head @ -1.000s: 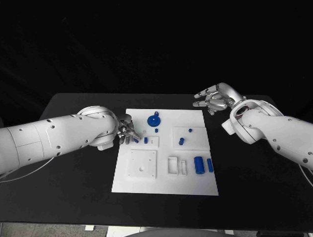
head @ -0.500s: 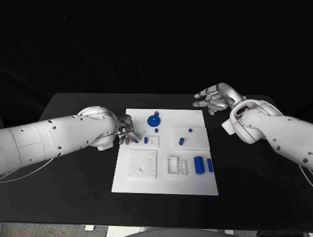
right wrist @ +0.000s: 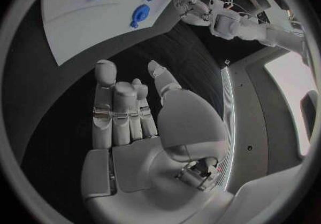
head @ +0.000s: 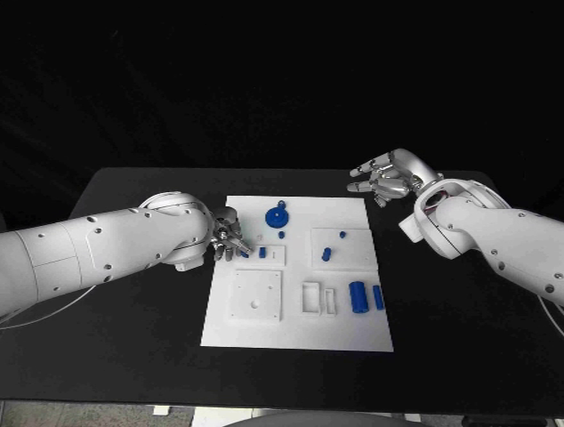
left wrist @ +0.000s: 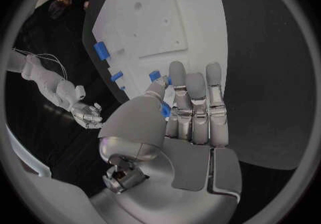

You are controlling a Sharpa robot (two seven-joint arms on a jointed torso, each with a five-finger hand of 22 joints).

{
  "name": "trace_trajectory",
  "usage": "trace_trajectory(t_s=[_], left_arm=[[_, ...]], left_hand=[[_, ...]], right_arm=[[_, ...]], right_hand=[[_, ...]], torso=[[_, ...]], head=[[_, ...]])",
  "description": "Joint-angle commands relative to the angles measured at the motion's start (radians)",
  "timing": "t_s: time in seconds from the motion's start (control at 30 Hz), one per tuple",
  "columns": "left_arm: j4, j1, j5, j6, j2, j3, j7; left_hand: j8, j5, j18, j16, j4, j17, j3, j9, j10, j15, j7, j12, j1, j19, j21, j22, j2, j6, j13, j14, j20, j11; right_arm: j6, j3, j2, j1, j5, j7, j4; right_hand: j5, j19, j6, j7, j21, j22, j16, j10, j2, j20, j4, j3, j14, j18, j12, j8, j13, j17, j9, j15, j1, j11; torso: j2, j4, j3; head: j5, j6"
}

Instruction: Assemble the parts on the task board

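Observation:
The white task board [head: 346,329] lies mid-table with several blue parts on it: a round part [head: 278,216] at the far end, small pegs [head: 327,254], and two cylinders [head: 359,296] near its right edge. My left hand [head: 227,238] hovers at the board's left edge. It pinches a small blue part [left wrist: 165,110] between thumb and fingers, close to a blue peg [head: 264,253] on the board. My right hand [head: 385,181] hangs off the board beyond its far right corner, fingers apart and palm [right wrist: 134,144] bare.
A square recessed plate [head: 258,294] and two narrow slots [head: 313,298] sit in the board's near half. Black table [head: 128,356] surrounds the board on all sides. The left forearm [head: 90,253] lies across the table's left part.

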Motion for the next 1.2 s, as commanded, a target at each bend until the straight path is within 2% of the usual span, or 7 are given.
trace_trajectory(t_s=[0.03,0.4,0.57,0.83,1.1,1.2], left_arm=[[-0.001,-0.002,-0.008,0.021,0.003,0.0,0.008],[-0.014,-0.01,-0.024,0.004,0.017,0.0,-0.005],[-0.019,-0.016,-0.029,-0.006,0.023,0.0,-0.012],[-0.02,-0.018,-0.031,0.012,0.03,0.0,-0.016],[-0.021,-0.02,-0.028,0.027,0.033,0.0,-0.016],[-0.022,-0.02,-0.027,0.028,0.032,0.0,-0.019]], left_hand=[[0.005,0.003,-0.015,-0.005,-0.001,-0.001,0.007,0.002,0.014,-0.001,-0.061,-0.002,0.021,-0.002,-0.004,0.02,0.014,0.061,0.001,-0.006,0.004,-0.005],[0.005,0.003,-0.015,-0.005,0.0,-0.002,0.007,0.003,0.015,-0.001,-0.061,-0.001,0.02,-0.001,-0.004,0.02,0.015,0.061,0.001,-0.005,0.004,-0.006],[0.006,0.004,-0.015,-0.004,0.002,-0.001,0.007,0.005,0.017,-0.002,-0.061,0.0,0.019,0.001,-0.003,0.02,0.016,0.061,0.001,-0.003,0.003,-0.006],[0.009,0.007,-0.015,-0.004,0.006,-0.002,0.004,0.008,0.018,-0.002,-0.063,-0.001,0.014,0.002,-0.003,0.02,0.013,0.061,0.0,-0.002,0.003,-0.007],[-0.002,-0.013,-0.015,-0.006,0.039,-0.001,-0.018,-0.03,0.021,-0.001,-0.065,-0.004,0.013,0.003,-0.011,0.019,-0.008,0.074,-0.002,-0.003,0.005,-0.007],[-0.011,-0.024,-0.015,-0.008,0.056,-0.001,-0.034,-0.049,0.021,-0.001,-0.066,-0.007,0.013,0.006,-0.015,0.019,-0.024,0.077,-0.003,-0.002,0.006,-0.007]], right_arm=[[0.011,0.0,0.0,-0.001,-0.001,0.008,0.001],[0.011,0.0,0.001,-0.001,-0.001,0.008,0.001],[0.011,0.0,0.001,-0.001,-0.001,0.008,0.001],[0.012,0.0,0.001,-0.001,-0.001,0.007,0.001],[0.011,0.0,0.0,-0.001,-0.001,0.008,0.002],[0.01,0.0,-0.001,-0.001,-0.001,0.008,0.002]], right_hand=[[0.003,0.031,0.001,0.004,0.006,0.036,0.001,0.007,0.001,0.0,-0.002,0.005,0.007,0.014,-0.001,-0.004,0.0,0.001,-0.001,-0.002,-0.009,-0.002],[0.003,0.031,0.001,0.004,0.005,0.036,0.0,0.007,0.001,0.0,-0.002,0.005,0.007,0.014,0.0,-0.004,0.001,0.0,-0.001,-0.002,-0.008,-0.002],[0.003,0.031,0.001,0.004,0.005,0.036,0.0,0.007,0.001,0.0,-0.002,0.005,0.007,0.014,0.0,-0.004,0.001,0.0,-0.001,-0.002,-0.008,-0.002],[0.003,0.031,0.001,0.004,0.005,0.036,0.0,0.007,0.001,0.0,-0.002,0.005,0.007,0.014,0.0,-0.004,0.001,0.0,-0.001,-0.002,-0.008,-0.002],[0.004,0.031,0.001,0.004,0.004,0.036,0.0,0.007,0.001,0.0,-0.002,0.004,0.007,0.014,-0.001,-0.004,0.0,0.0,-0.001,-0.002,-0.009,-0.002],[0.004,0.031,0.001,0.004,0.004,0.036,0.0,0.007,0.001,0.0,-0.002,0.004,0.007,0.014,-0.001,-0.004,0.0,0.0,-0.001,-0.002,-0.009,-0.002]], torso=[[0.0,-0.0005,0.0],[0.001,-0.0015,0.0001],[0.001,-0.0013,0.0003],[0.0,-0.0012,0.0009],[0.0,-0.0004,0.0005],[-0.001,0.0,0.0008]], head=[[0.0,0.0],[-0.001,-0.001],[-0.006,-0.002],[-0.01,-0.005],[-0.013,-0.007],[-0.014,-0.006]])
